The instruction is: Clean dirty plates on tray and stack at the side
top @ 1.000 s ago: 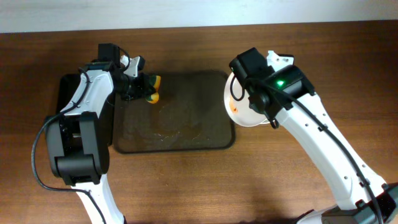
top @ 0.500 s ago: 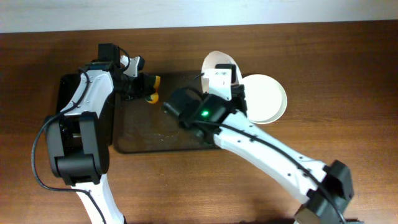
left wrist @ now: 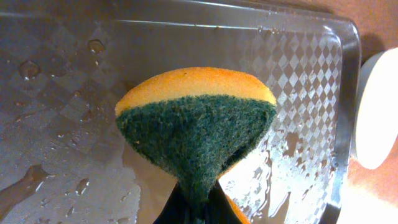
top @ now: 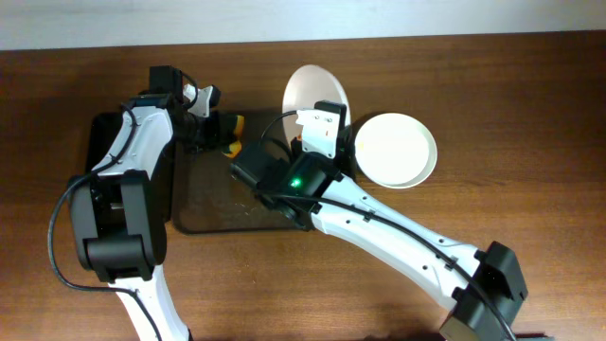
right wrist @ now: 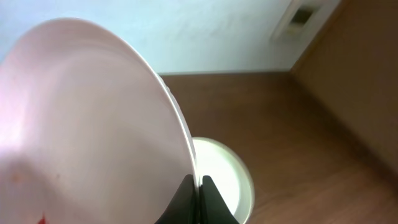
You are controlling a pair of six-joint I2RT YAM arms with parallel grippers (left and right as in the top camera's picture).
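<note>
Whereas a second ago it was already held in the air just right of the tray, one white plate (top: 317, 87) now hangs tipped on edge above the tray's far right corner. Over the last half second it has edged a little further left. The right gripper (right wrist: 194, 186) pinches its rim from below, jaws closed thin on the edge. A faint red sauce trace (right wrist: 41, 218) shows low on its face. A second plate (top: 396, 150) stays flat on the table where the lift began; a third I cannot find. The dark brown tray (top: 204, 206) is wet and carries no plate on its floor. At its far left end the left gripper (left wrist: 193, 210) has not moved, jaws squeezed on a yellow-and-green sponge (left wrist: 196, 124) with the yellow face outward. I judge that the dirty plate is being brought across to the sponge, so scrubbing looks like the step about to start. Stacking this one at the side is not yet due.
</note>
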